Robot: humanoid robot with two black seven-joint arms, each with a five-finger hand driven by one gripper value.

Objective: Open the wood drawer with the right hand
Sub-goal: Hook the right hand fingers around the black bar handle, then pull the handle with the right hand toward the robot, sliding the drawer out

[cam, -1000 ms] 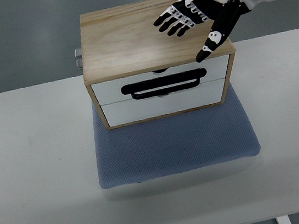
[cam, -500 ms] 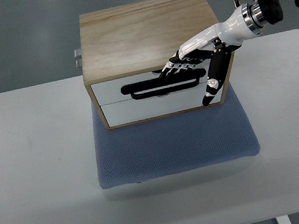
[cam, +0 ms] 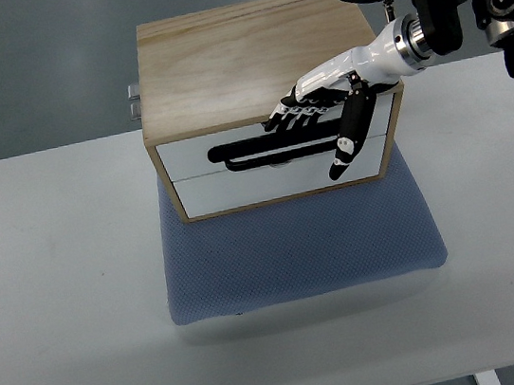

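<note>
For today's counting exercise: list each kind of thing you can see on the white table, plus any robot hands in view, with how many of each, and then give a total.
Wooden drawer box: 1
White drawer fronts: 2
Black handle: 1
Blue mat: 1
Right hand: 1
Total: 6
</note>
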